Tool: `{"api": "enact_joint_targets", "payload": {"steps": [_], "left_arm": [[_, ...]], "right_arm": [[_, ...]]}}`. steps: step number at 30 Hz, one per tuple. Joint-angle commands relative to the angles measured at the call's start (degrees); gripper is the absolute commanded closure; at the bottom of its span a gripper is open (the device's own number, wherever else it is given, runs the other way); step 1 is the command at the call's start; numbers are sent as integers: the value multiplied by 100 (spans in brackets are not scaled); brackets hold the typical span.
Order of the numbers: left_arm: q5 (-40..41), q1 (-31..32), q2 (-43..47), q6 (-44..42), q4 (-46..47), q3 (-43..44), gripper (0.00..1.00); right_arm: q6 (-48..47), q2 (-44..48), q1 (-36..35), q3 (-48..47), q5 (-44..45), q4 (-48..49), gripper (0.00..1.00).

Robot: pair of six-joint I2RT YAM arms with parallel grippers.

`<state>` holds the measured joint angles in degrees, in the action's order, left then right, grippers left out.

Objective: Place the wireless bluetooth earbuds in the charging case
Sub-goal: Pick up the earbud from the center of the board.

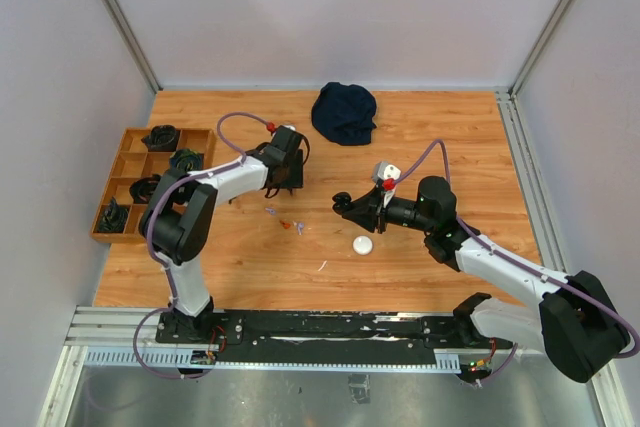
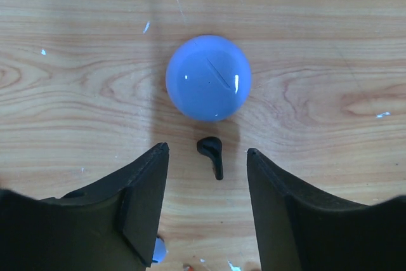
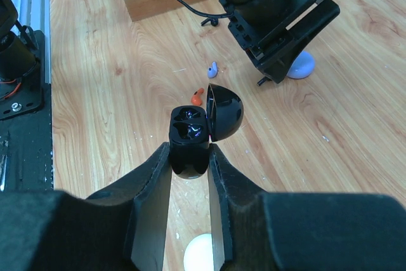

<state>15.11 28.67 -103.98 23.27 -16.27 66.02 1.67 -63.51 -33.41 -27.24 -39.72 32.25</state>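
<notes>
Black earbud [image 2: 212, 155] between part-open empty left claw [image 2: 206, 150] tips; black case [image 3: 225, 115] in right claw [image 3: 190, 152].

An earbud [image 2: 212, 155] lay on the table [image 2: 63, 61] between the fingers of the left gripper [image 2: 207, 150], just beside a closed round case [image 2: 208, 78] farther out. The open charging case [image 3: 189, 132] sat between the fingers of the right gripper [image 3: 189, 152]. A second earbud [image 3: 197, 96] and a third earbud [image 3: 212, 69] lay beyond it.

Three round cases [image 2: 208, 77] and five loose earbuds [image 2: 210, 153].
</notes>
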Motion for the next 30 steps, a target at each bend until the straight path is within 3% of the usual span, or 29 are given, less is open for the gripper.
{"api": "enact_joint_targets", "payload": {"steps": [1,12,20,30], "left_arm": [[64,-28,-196,-57,-135,232,44],[9,-28,-571,-123,-324,420,55],[-88,-28,-582,-112,-428,429,71],[-351,-19,47,26,-9,-199,74]], "right_arm": [[-79,-13,27,7,85,37,97],[-83,-9,27,-9,97,3,97],[-101,98,22,25,122,-9,97],[-114,88,21,83,200,86,97]]}}
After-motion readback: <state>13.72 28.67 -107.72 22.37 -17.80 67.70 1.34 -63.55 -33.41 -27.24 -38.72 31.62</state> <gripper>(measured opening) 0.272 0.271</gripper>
